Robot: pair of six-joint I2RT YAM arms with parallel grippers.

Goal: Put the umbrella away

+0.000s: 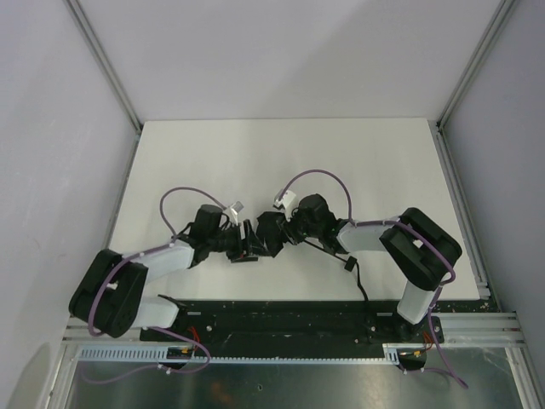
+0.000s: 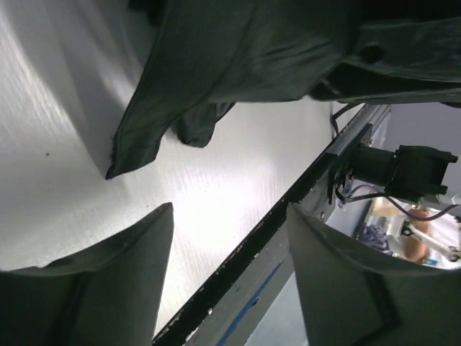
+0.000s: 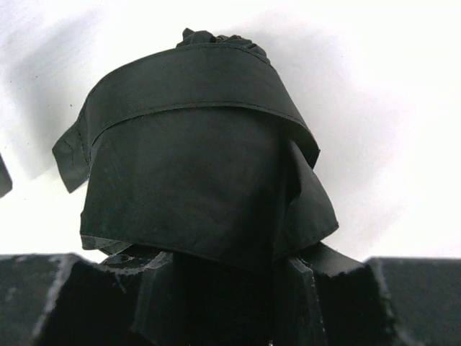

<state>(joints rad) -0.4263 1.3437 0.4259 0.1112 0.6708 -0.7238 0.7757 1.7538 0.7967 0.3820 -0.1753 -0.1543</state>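
The umbrella [image 1: 271, 235] is folded into a compact black bundle at the middle of the white table, between the two arms. In the right wrist view its matte fabric panels [image 3: 194, 166] wrap round and fill the middle of the frame. My right gripper [image 3: 223, 288] is shut on its near end, with fabric draped over both fingers. My left gripper [image 2: 230, 209] stands open just left of the bundle with nothing between its fingers. The umbrella's loose flaps [image 2: 216, 65] hang above and ahead of that gripper. Shaft and handle are hidden.
The white tabletop [image 1: 281, 162] stretches behind the arms, fenced by grey walls and aluminium posts [image 1: 460, 94]. The table's black near edge and metal rail [image 2: 274, 238] run right below my left gripper. The right arm's base [image 2: 403, 169] is beyond.
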